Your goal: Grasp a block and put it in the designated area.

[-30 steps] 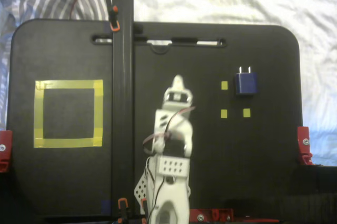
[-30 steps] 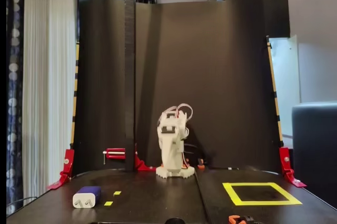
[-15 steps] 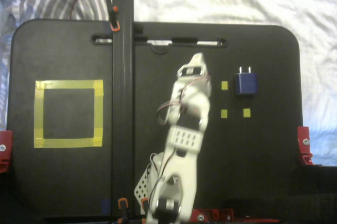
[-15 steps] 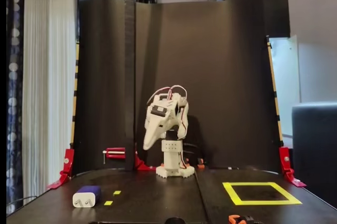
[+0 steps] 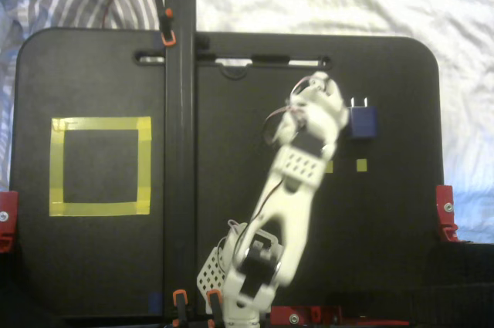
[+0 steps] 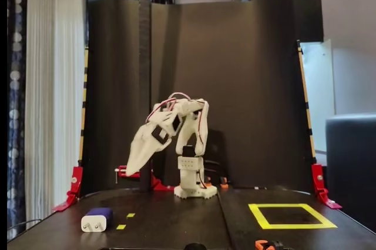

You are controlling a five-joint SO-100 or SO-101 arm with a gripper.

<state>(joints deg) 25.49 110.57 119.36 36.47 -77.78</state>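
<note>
One yellow-taped designated area is seen at the left of the black worktop in the top-down fixed view. Further right, the gripper is raised just beside the block, which lies untouched by the small yellow marks; the jaws are shut.

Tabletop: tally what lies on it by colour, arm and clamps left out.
Blue: 1, the block
Yellow: 4, the taped square and 3 small marks, one hidden and one partly behind the arm
Total: 5
</note>
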